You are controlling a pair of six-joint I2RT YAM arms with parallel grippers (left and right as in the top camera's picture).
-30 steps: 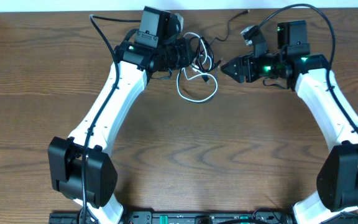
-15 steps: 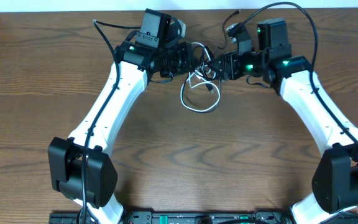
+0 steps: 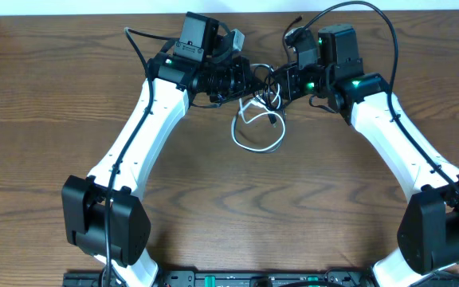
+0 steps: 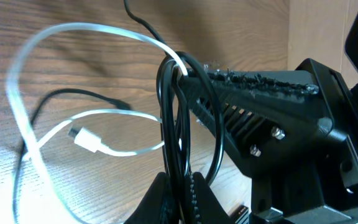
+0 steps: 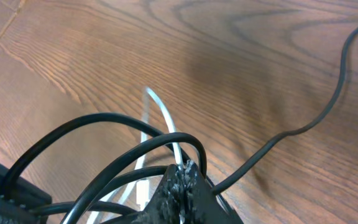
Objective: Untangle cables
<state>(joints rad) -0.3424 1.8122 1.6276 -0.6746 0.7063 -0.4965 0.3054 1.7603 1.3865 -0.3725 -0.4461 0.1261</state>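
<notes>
**Knot held from both sides, separation pending**

Step in hand: securing grips on the tangle, upper centre of overhead view.

L pincer (image 4: 180,198) is clenched on black cable (image 4: 178,124) loops (lower centre, left wrist view). R pincer (image 5: 180,177) tips appear pressed onto white cable (image 5: 166,121), w/ black loops draped over them.

White slack hangs looped in air (image 3: 54,96) just below both pincers. Knot not yet undone.

Next, est.: draw arms apart slowly so the loops slide off and don't cinch.

Loads of bare tabletop (image 3: 237,207) toward the front edge; back-edge middle jammed with left gripper (image 3: 249,80), right gripper (image 3: 281,82) and looped cables (image 3: 255,149).
</notes>
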